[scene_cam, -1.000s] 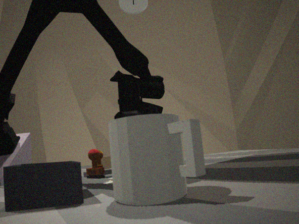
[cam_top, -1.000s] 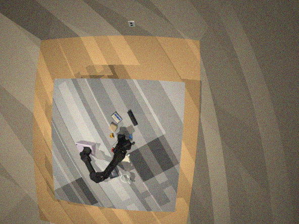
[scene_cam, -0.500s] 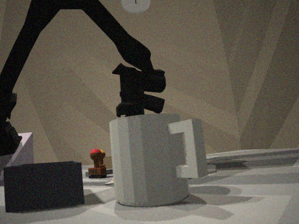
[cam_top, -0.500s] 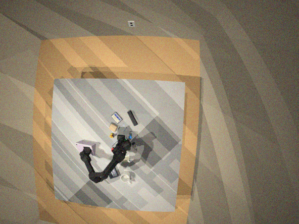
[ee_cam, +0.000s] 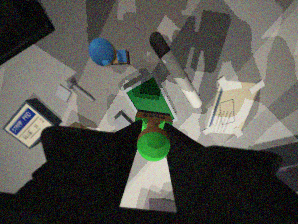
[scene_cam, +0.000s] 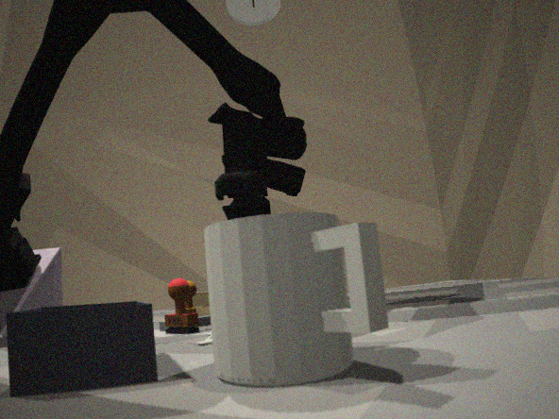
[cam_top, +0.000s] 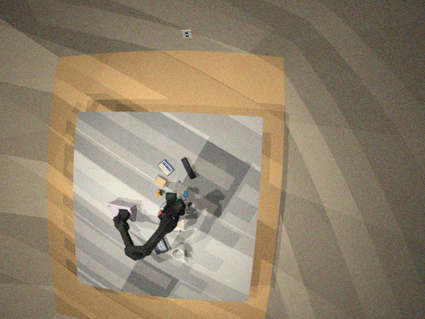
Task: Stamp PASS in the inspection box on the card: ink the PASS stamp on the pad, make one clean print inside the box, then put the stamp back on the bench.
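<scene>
My gripper (ee_cam: pixel 153 125) (scene_cam: pixel 248 212) is shut on a stamp with a green knob (ee_cam: pixel 153 146) and a brown body. In the exterior view its fingertips are hidden behind the mug. Just beyond the held stamp in the wrist view is a green ink pad (ee_cam: pixel 156 102) in a pale-rimmed tray. How far the stamp's underside is above the pad is hidden. The card (ee_cam: pixel 243 102) (cam_top: pixel 180 225) lies to the right in the wrist view, fixed with pale tape, with an outlined box (ee_cam: pixel 226 111). Faint lines show around the box; I cannot tell whether it holds a print.
A blue-knobbed stamp (ee_cam: pixel 101 51) (cam_top: pixel 185 194), a marker (ee_cam: pixel 180 75) and a labelled pad box (ee_cam: pixel 30 123) (cam_top: pixel 165 167) lie around. A red-knobbed stamp (scene_cam: pixel 179 302), a yellow-knobbed stamp (cam_top: pixel 159 192), a mug (scene_cam: pixel 279 302) (cam_top: pixel 174 258), a dark block (scene_cam: pixel 80 349) and a lilac block (cam_top: pixel 118 206) stand nearby.
</scene>
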Action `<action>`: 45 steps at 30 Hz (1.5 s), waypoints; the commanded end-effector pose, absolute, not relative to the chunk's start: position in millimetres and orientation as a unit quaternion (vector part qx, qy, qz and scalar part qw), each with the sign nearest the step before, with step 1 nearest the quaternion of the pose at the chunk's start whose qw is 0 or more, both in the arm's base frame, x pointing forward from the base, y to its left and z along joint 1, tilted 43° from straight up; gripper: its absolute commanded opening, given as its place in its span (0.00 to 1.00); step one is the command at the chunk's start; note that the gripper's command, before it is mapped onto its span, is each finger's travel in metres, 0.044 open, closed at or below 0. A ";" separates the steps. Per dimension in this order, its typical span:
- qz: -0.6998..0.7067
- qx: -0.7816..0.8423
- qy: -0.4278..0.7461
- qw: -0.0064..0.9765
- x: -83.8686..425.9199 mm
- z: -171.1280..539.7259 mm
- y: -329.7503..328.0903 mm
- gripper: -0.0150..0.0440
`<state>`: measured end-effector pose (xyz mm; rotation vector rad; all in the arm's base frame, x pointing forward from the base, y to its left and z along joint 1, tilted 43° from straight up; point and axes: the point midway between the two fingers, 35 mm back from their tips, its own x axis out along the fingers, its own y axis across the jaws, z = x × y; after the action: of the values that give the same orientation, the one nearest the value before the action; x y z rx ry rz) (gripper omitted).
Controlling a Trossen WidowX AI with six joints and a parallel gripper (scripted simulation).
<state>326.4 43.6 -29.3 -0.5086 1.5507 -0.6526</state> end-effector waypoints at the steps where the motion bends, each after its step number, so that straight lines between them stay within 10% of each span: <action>1: -0.285 -0.219 0.678 0.641 328.1 -25.1 49.1 0.25; 45: -0.602 0.148 0.422 0.661 321.6 69.7 -60.0 0.25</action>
<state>322.6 -57.9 70.7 0.3342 0.9609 -1.3569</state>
